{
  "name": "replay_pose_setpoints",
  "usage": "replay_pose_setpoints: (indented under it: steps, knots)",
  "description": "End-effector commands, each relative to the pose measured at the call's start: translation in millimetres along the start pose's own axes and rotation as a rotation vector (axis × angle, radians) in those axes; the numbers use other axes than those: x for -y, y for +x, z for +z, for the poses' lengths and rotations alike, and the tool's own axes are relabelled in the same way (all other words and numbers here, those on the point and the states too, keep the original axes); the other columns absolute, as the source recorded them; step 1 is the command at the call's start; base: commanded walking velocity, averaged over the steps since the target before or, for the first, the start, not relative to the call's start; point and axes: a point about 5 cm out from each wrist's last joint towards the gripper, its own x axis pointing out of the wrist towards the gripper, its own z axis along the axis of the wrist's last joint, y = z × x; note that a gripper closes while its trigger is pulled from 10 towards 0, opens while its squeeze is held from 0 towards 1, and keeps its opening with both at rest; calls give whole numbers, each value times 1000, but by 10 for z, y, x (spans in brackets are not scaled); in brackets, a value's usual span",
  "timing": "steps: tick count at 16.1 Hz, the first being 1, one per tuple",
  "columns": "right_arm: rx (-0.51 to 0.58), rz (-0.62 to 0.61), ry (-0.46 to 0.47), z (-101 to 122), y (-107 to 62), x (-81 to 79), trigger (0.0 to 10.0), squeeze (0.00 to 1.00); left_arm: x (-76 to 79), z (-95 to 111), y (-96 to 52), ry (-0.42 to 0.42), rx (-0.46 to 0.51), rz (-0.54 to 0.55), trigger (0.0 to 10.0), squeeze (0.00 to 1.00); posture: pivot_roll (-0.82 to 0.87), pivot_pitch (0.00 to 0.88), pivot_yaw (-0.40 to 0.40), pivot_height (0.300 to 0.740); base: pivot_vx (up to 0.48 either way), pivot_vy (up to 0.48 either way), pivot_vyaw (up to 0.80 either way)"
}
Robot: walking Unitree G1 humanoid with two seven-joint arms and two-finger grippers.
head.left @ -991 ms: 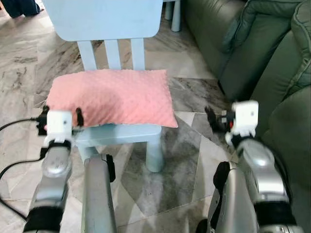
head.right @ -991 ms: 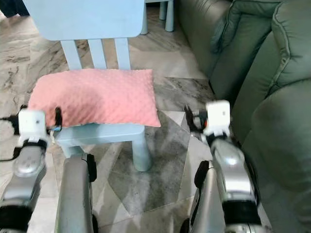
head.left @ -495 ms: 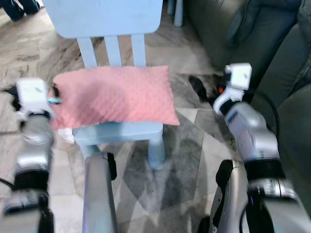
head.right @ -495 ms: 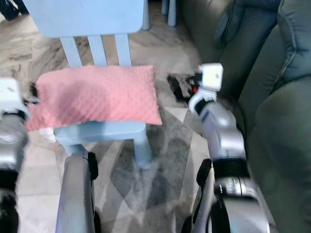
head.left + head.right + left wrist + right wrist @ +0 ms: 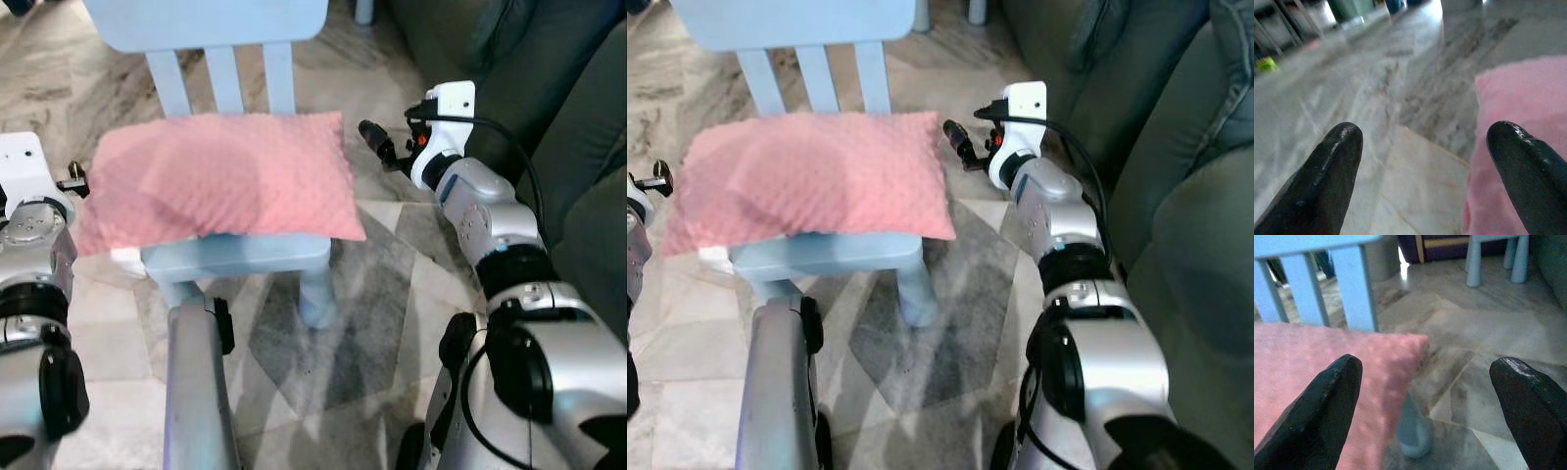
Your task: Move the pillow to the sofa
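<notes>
The pink pillow [image 5: 217,176] lies on the pale blue chair [image 5: 235,257] at the frame's centre, with the green sofa [image 5: 1176,147] at the right. The right gripper [image 5: 1425,396] and left gripper [image 5: 1420,171] flank the pillow, fingers spread wide, holding nothing. No writing is readable.

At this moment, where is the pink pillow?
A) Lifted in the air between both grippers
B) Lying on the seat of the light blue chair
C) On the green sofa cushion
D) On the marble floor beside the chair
B. The pink pillow lies flat across the seat of the light blue chair, while the left gripper and right gripper sit open off its two ends, neither closed on it.
</notes>
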Motion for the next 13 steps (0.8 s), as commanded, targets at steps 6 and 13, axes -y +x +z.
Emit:
replay_pose_setpoints:
  steps: [6, 13]
  knots:
    - [0, 35, 104, 123, 113, -87, 10000, 0, -202, 227, 73, -124, -10, 55, 10000, 0, 79, 260, 25, 311, 0, 0, 0]
    - [3, 143, 190, 183, 231, -370, 10000, 0, -24, 271, 89, -248, -75, -36, 10000, 0, 101, 285, 7, 311, 0, 0, 0]
